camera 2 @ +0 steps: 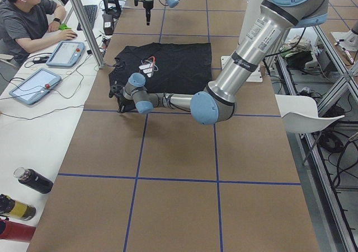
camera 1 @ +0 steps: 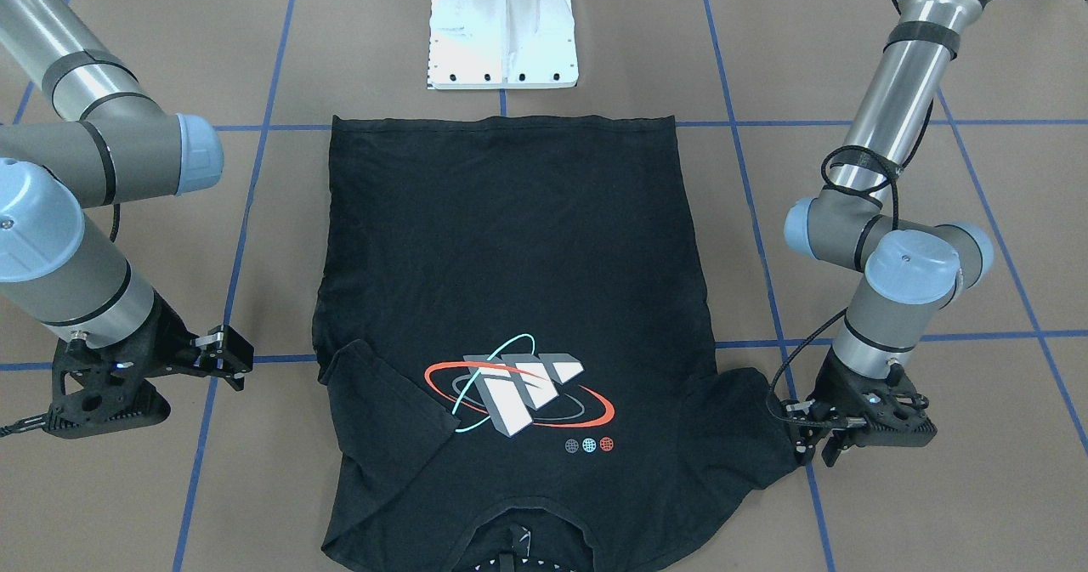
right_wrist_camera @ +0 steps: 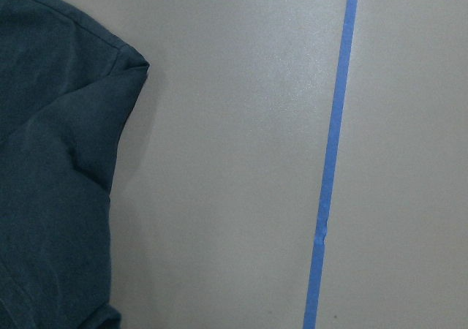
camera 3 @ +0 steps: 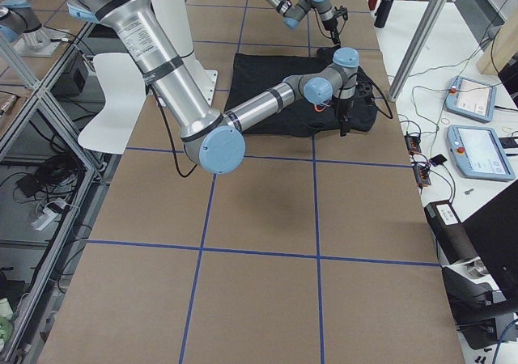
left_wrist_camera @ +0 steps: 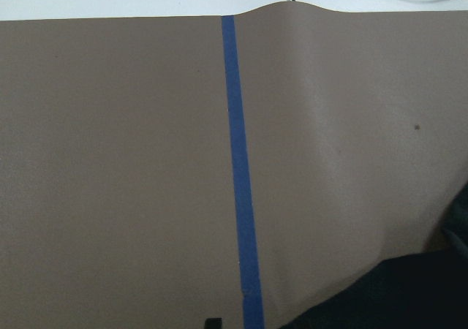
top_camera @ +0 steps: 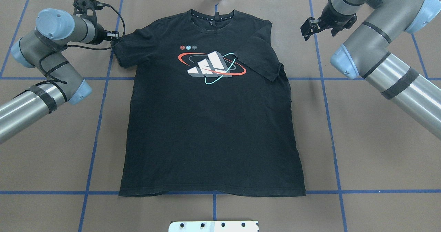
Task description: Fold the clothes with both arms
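Black T-shirt [top_camera: 210, 132]: flat on tabletop [top_camera: 361, 149], print up, collar [top_camera: 212, 15] at 12. Likely light, limp, drapes when lifted; pinch at sleeve hems. Left fingers [top_camera: 112, 36] at 10, touching sleeve [top_camera: 121, 51], grip unclear. Right fingers [top_camera: 310, 27] at 2, parted, empty.

We see a brown table [top_camera: 361, 139] marked off into squares by blue tape [top_camera: 51, 192]. A black shirt [top_camera: 210, 132] lies flat on it, print up, its hem toward the white base [top_camera: 213, 226] at the robot's edge and its collar toward the far edge. The sleeve [top_camera: 125, 51] on the robot's left lies spread on the table. The one on its right [top_camera: 258, 56] is folded in over the chest.
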Tool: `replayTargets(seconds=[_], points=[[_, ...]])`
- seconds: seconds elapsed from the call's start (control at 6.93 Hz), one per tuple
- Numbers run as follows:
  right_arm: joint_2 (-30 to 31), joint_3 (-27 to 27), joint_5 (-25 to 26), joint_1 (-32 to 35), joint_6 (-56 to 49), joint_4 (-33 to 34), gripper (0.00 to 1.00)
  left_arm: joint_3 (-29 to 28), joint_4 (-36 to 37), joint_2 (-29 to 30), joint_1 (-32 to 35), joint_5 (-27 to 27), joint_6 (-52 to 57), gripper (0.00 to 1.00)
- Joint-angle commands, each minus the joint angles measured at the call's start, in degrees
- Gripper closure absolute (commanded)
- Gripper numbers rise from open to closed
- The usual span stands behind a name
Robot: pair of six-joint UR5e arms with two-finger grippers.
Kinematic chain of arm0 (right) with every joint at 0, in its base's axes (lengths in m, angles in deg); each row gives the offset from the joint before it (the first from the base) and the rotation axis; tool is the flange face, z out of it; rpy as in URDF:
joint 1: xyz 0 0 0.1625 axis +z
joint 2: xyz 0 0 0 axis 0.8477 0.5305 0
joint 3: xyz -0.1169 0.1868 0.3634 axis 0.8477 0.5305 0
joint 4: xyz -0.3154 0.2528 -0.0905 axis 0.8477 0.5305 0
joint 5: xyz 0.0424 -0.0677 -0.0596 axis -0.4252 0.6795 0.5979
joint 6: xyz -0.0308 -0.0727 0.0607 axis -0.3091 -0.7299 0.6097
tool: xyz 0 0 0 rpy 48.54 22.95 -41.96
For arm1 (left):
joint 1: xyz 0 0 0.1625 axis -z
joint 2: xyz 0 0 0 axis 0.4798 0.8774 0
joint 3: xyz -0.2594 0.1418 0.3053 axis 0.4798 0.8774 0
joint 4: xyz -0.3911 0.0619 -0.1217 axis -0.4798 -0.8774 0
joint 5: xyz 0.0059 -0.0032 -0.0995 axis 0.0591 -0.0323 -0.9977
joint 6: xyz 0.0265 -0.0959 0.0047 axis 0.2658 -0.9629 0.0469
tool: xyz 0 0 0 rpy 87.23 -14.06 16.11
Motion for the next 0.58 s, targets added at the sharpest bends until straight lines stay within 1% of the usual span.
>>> replayTargets(seconds=[0.0, 0.29, 0.43], points=[[0.0, 0.15, 0.07, -0.09, 0.17, 0.0, 0.0, -0.45, -0.01, -0.15, -0.13, -0.17, 0.0, 0.56], [-0.09, 0.15, 0.07, -0.18, 0.34, 0.09, 0.0, -0.45, -0.01, -0.06, -0.04, -0.6, -0.17, 0.56], [-0.09, 0.15, 0.15, -0.18, 0.34, 0.09, 0.0, -0.37, 0.08, -0.06, -0.04, -1.65, -0.17, 0.68]])
